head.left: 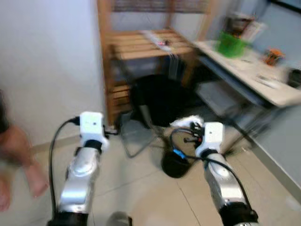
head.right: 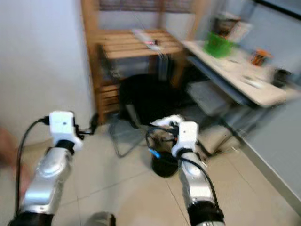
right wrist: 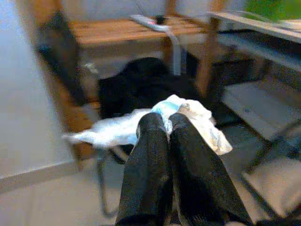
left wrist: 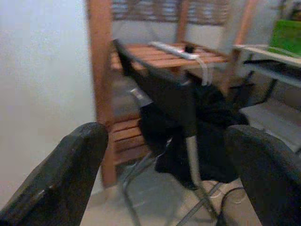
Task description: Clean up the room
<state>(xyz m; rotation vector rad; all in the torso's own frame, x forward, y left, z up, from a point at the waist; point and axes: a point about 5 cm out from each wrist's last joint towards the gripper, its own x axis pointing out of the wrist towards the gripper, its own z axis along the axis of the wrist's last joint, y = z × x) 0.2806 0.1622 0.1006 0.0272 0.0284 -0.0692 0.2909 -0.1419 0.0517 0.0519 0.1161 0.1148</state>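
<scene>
My right gripper point(right wrist: 167, 120) is shut on a crumpled white wrapper point(right wrist: 200, 120), which spills out on both sides of the fingertips. From the head, the wrapper point(head.left: 186, 123) hangs just ahead of my right wrist, above a round black container point(head.left: 175, 165) on the tiled floor. My left gripper point(left wrist: 167, 135) is held out at about the same height, open with nothing between its fingers, facing a black folding chair point(left wrist: 171, 94) draped with dark cloth.
A wooden slatted shelf point(head.left: 141, 44) with a white power strip point(head.left: 158, 40) stands against the wall behind the chair. A white desk point(head.left: 256, 77) with a green tub point(head.left: 230, 44) runs along the right. A person's limb point(head.left: 21, 157) is at the far left.
</scene>
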